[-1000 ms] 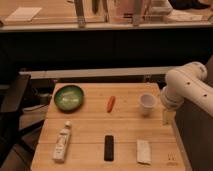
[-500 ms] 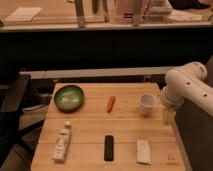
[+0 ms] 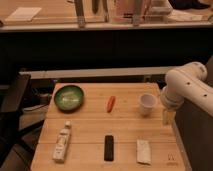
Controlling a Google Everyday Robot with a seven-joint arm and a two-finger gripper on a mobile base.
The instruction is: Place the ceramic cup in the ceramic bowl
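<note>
The ceramic cup (image 3: 147, 103), small, white and handleless, stands upright on the right part of the wooden table (image 3: 90, 126). The ceramic bowl (image 3: 69, 97), green and shallow, sits at the table's far left with nothing in it. My gripper (image 3: 168, 116) hangs from the white arm at the table's right edge, just right of the cup and slightly nearer the camera. It is open, holds nothing and does not touch the cup.
An orange carrot (image 3: 111, 103) lies between bowl and cup. Along the front lie a white labelled bottle (image 3: 61, 143), a black bar-shaped object (image 3: 109, 147) and a white packet (image 3: 144, 151). A dark chair (image 3: 12, 102) stands left of the table.
</note>
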